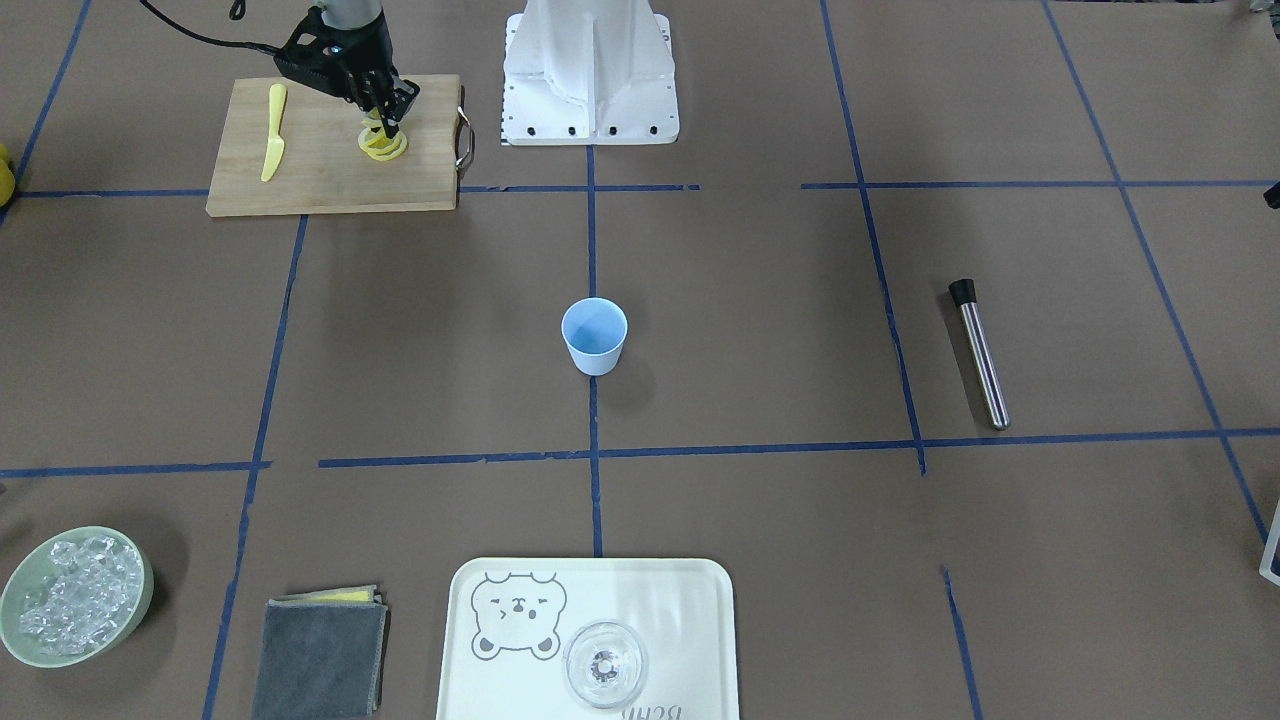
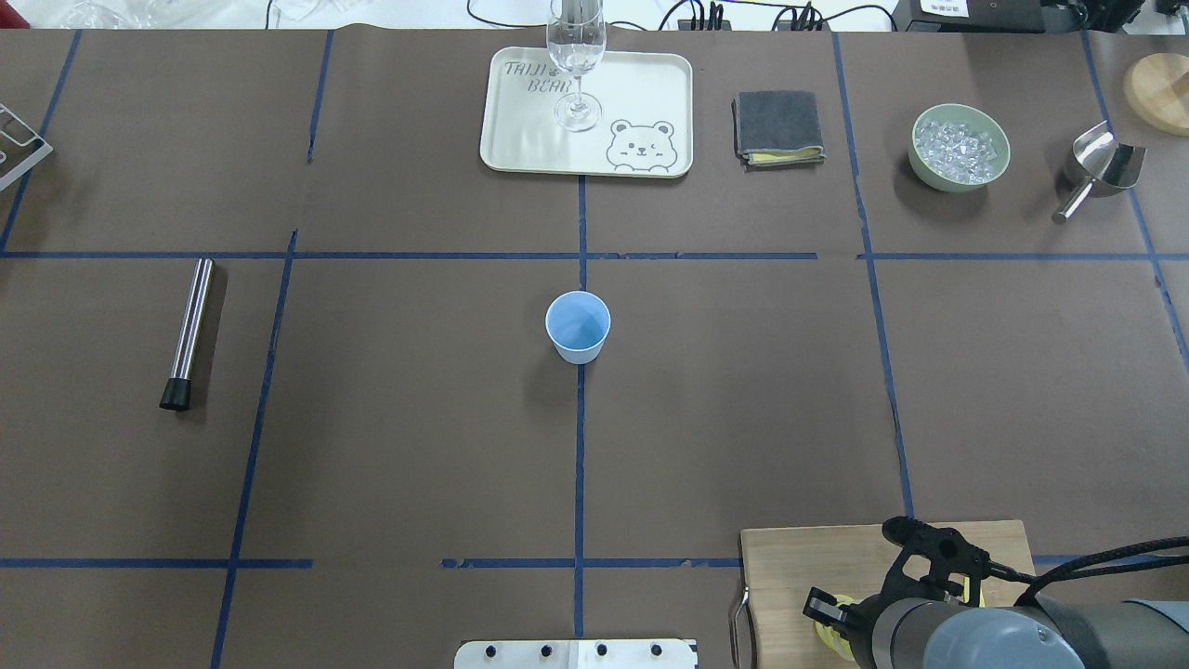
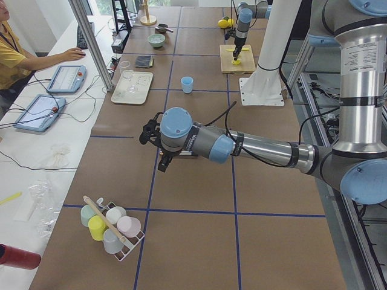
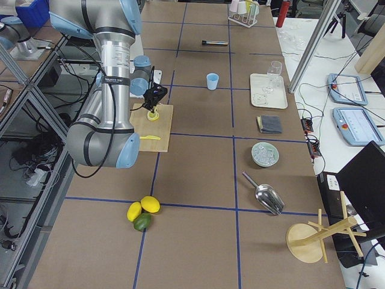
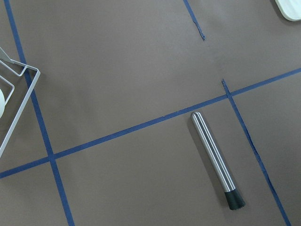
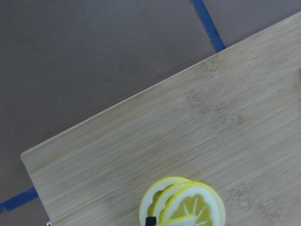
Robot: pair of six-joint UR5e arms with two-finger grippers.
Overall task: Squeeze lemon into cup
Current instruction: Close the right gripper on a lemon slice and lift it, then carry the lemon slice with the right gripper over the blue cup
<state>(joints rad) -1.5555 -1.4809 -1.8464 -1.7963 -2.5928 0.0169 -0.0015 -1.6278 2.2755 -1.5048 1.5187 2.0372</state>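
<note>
Right gripper (image 1: 386, 130): fingertips at lemon (image 6: 194, 207) beneath; grip indiscernible. Lemon: thin, yellow-rinded, pale segmented flesh, overlapping twin slice (image 6: 153, 200).

Yellow knife (image 1: 273, 132) on cutting board (image 1: 340, 185); glass (image 1: 604, 664) on bear tray (image 1: 680, 620); ice bowl (image 1: 148, 600), grey cloth (image 1: 320, 655), steel rod (image 1: 982, 360).

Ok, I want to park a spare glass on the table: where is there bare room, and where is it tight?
Bare: between the steel rod and the cup, and the square between cup, bowl of ice and cutting board. Tight: the far edge (tray, cloth, scoop) and the board under the right tool.
</note>
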